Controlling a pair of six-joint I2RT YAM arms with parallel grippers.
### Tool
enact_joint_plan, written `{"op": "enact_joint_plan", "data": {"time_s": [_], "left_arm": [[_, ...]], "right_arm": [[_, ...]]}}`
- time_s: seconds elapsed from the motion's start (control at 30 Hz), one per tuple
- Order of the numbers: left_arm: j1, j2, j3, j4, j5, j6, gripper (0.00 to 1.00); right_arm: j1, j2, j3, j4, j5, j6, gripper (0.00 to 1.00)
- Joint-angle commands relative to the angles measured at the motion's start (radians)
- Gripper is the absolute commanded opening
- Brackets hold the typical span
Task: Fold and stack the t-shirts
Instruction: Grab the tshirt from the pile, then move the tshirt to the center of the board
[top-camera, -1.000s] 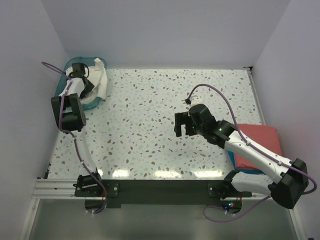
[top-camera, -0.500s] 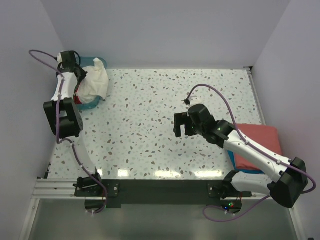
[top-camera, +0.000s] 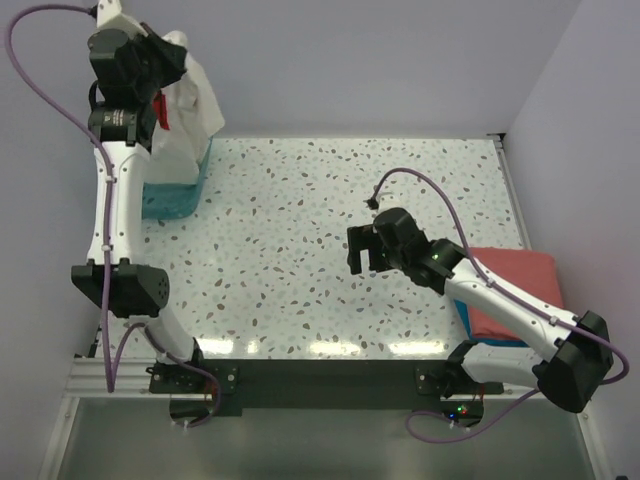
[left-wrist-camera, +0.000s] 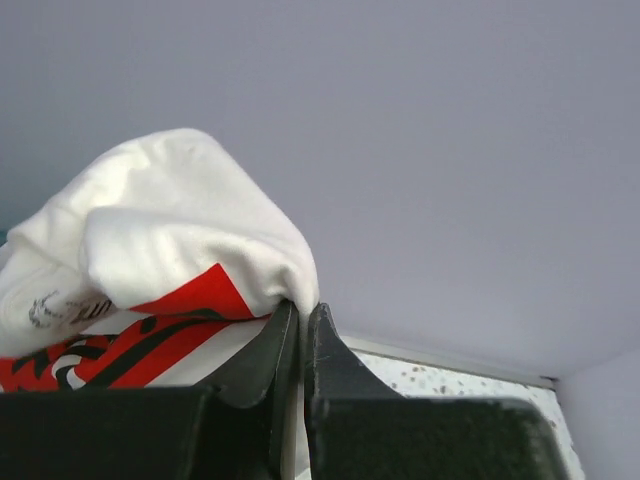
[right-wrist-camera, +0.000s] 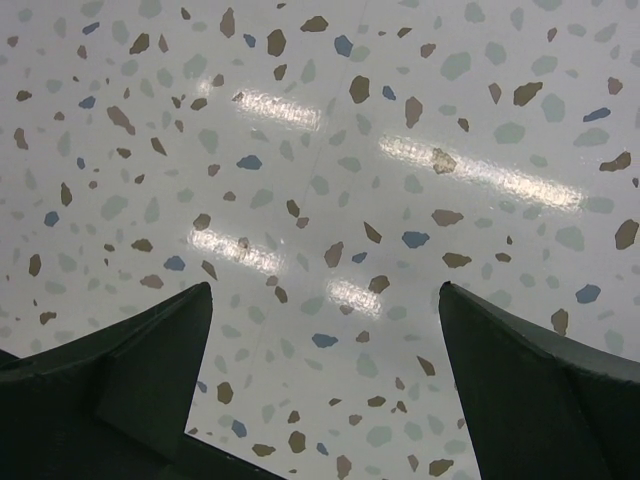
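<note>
High at the back left, my left gripper (top-camera: 170, 62) is shut on a fold of the cream-white t-shirt (top-camera: 187, 108). The shirt hangs down from it over the teal tub (top-camera: 168, 196). The left wrist view shows the jaws (left-wrist-camera: 303, 310) pinched together on the white cloth (left-wrist-camera: 170, 220), with its red print below. A salmon-red t-shirt (top-camera: 515, 288) lies folded at the table's right edge, on top of a blue t-shirt (top-camera: 466, 318) of which only an edge shows. My right gripper (top-camera: 362, 250) hovers over the table's middle, open with nothing between its fingers (right-wrist-camera: 150, 350).
The speckled tabletop (top-camera: 300, 230) runs between the tub and the folded shirts. Grey walls close in the back and both sides. The right arm's purple cable (top-camera: 420, 180) loops above its wrist. The right arm lies across the near part of the salmon-red shirt.
My left gripper has closed on the cream-white shirt in the tub and lifted it high above the tub. The right arm has stayed still.
</note>
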Motion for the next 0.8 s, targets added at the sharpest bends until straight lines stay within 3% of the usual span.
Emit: {"op": "enact_joint_plan", "data": {"time_s": [0.0, 0.2, 0.33, 0.5, 0.57, 0.6, 0.7, 0.77], "left_arm": [[-0.132, -0.092, 0.118, 0.063, 0.115, 0.085, 0.0], [-0.309, -0.235, 0.061, 0.09, 0.129, 0.151, 0.0], [-0.336, -0.312, -0.112, 0.141, 0.146, 0.12, 0.0], [-0.385, -0.265, -0.405, 0.255, 0.218, 0.066, 0.02], [-0.401, -0.16, -0.439, 0.262, 0.242, 0.059, 0.11], [-0.407, -0.118, -0.437, 0.256, 0.259, 0.053, 0.28], [-0.405, 0.022, -0.408, 0.2, 0.255, 0.039, 0.51], [-0.405, 0.032, -0.446, 0.186, 0.229, 0.027, 0.56]], "right_arm": [[0.001, -0.028, 0.05, 0.004, 0.052, -0.017, 0.99], [0.0, -0.113, 0.07, -0.029, 0.075, -0.011, 0.99], [0.0, -0.168, 0.069, -0.042, 0.107, -0.002, 0.99], [0.0, -0.19, 0.061, -0.058, 0.207, 0.029, 0.99], [0.0, -0.179, 0.061, -0.06, 0.236, 0.043, 0.99], [0.0, -0.159, 0.063, -0.062, 0.245, 0.046, 0.99], [0.0, -0.107, 0.073, -0.068, 0.251, 0.067, 0.99], [0.0, -0.084, 0.072, -0.071, 0.228, 0.077, 0.99]]}}
